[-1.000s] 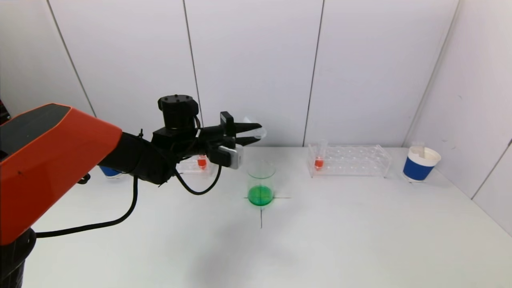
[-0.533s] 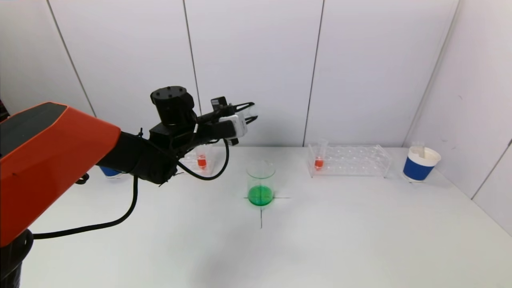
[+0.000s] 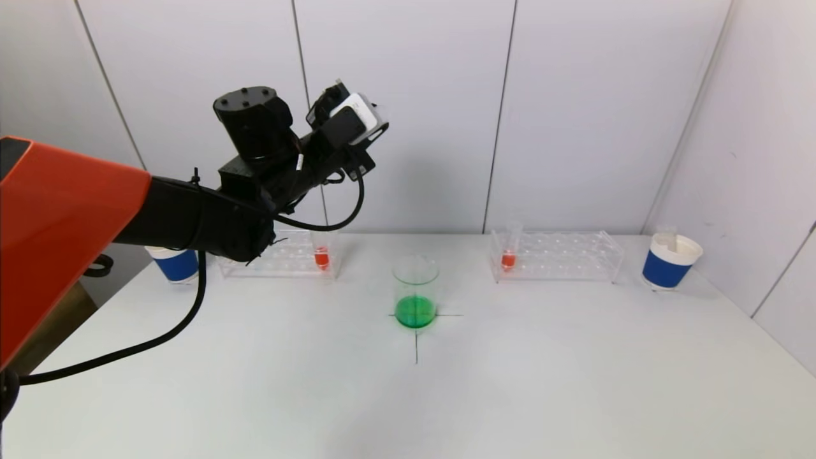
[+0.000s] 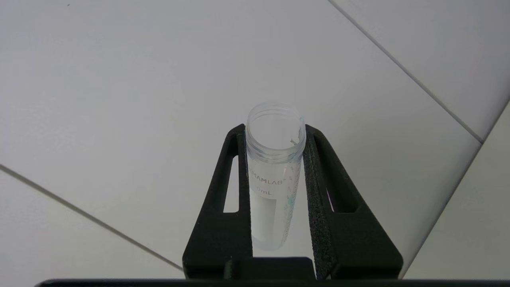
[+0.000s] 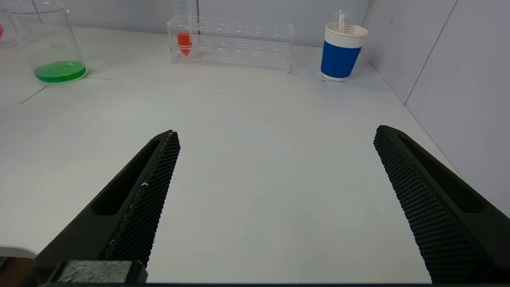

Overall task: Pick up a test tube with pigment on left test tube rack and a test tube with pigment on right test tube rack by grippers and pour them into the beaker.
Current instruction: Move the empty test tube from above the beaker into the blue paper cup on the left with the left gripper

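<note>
My left gripper (image 4: 275,132) is shut on a clear, empty test tube (image 4: 273,179), whose open mouth points away from the white wall. In the head view that arm's wrist (image 3: 347,121) is raised high, up and to the left of the beaker (image 3: 415,293). The beaker holds green liquid. One tube of red pigment (image 3: 322,256) stands in the left test tube rack (image 3: 268,260), and another (image 3: 509,254) in the right test tube rack (image 3: 561,256). My right gripper (image 5: 277,133) is open low over bare table, with nothing between its fingers.
A blue-and-white paper cup (image 3: 173,262) stands left of the left rack. Another (image 3: 670,260), holding a clear tube, stands right of the right rack. The beaker sits on a black cross drawn on the white table (image 3: 510,382). Wall panels close the back and right.
My left arm has lifted up and to the left, away from above the beaker, turning the gripper upward toward the wall with the tube still held. The right gripper has not changed.
</note>
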`<act>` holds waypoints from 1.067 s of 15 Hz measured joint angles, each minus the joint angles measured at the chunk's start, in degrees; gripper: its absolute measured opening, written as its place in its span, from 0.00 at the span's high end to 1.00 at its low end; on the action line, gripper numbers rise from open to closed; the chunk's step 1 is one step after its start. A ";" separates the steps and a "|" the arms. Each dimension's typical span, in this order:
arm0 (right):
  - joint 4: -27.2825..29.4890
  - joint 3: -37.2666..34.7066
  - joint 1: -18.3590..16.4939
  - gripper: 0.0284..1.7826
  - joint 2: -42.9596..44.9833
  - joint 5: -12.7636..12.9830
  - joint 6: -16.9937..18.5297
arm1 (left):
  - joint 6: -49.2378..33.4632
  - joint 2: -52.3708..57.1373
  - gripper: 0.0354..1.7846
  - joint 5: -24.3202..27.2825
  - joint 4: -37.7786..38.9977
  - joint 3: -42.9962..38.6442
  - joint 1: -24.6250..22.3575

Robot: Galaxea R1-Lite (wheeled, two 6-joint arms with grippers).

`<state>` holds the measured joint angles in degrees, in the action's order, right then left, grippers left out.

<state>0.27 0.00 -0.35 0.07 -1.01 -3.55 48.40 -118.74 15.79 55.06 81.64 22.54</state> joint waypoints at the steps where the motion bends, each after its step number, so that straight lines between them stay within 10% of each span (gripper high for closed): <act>1: 0.00 0.00 0.00 0.01 0.00 -0.02 -0.02 | -1.02 0.55 0.78 -1.77 -0.60 0.28 -0.02; 9: 0.00 0.00 0.00 0.01 0.00 -0.02 -0.02 | -17.97 9.75 0.78 -23.88 -19.49 0.91 -0.99; 16: -0.02 0.00 0.00 0.01 0.00 -0.02 0.00 | -27.10 14.60 0.78 -30.44 -31.20 1.11 -9.97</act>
<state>0.24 0.00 -0.35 0.07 -1.04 -3.55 21.30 -104.13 -14.65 23.87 82.75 12.57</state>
